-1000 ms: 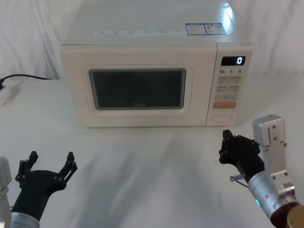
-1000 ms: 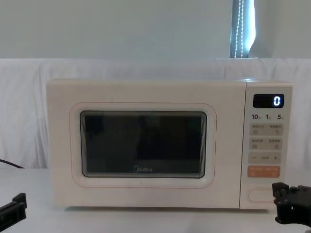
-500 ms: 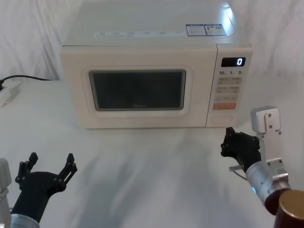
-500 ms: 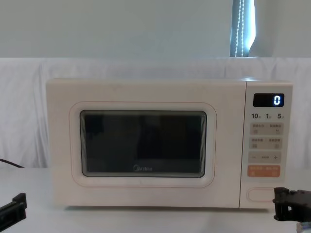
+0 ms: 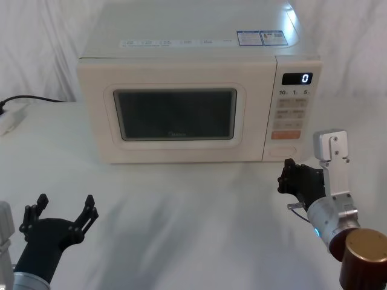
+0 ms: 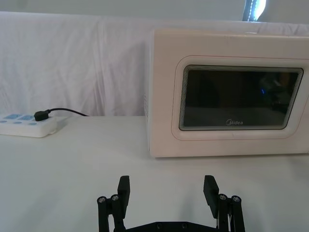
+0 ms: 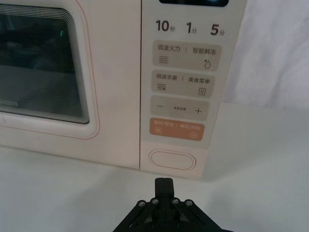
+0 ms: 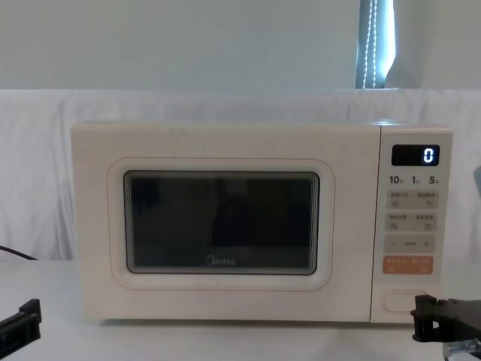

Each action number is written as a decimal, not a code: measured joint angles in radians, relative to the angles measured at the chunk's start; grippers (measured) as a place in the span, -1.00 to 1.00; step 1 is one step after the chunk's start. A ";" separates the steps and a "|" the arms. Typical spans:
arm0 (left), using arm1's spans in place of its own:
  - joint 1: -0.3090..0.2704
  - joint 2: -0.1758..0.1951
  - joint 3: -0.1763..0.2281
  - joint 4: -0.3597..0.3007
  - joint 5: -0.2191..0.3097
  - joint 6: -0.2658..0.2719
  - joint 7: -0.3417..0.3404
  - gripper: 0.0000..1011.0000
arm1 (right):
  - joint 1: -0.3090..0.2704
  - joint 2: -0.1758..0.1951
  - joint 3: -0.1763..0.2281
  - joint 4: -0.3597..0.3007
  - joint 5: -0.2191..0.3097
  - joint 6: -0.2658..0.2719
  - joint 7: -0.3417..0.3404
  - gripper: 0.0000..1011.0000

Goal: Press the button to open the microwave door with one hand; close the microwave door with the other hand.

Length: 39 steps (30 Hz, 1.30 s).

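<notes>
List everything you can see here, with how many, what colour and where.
microwave: one, cream, centre of the table.
microwave door: one, cream with dark window, shut, microwave's front.
button: one, plain cream, bottom of the control strip.
orange button: one, just above the plain button.
display: one, blue-lit "0", top of the strip.
power strip: one, white, black plug in it, table's left.
tablecloth: one, white.
left gripper: black, jaws open, near left.
right gripper: black, jaws shut, near the button.
</notes>
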 joint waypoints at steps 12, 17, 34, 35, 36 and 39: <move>0.000 0.000 0.000 0.000 0.000 0.000 0.000 0.98 | 0.064 -0.018 0.009 0.097 0.000 -0.020 -0.007 -1.00; 0.000 0.000 0.000 0.000 0.000 0.000 0.000 0.98 | 0.090 -0.022 0.012 0.138 -0.002 -0.026 -0.009 -1.00; 0.000 0.000 0.000 0.000 0.000 0.000 0.000 0.98 | 0.161 -0.034 0.019 0.244 -0.004 -0.052 -0.015 -1.00; 0.000 0.000 0.000 0.000 0.000 0.000 0.000 0.98 | 0.164 -0.035 0.020 0.248 -0.004 -0.053 -0.016 -1.00; 0.000 0.000 0.000 0.000 0.000 0.000 0.000 0.98 | 0.169 -0.036 0.021 0.257 -0.004 -0.055 -0.017 -1.00; 0.000 0.000 0.000 0.000 0.000 0.000 0.000 0.98 | 0.179 -0.038 0.023 0.271 -0.004 -0.059 -0.020 -1.00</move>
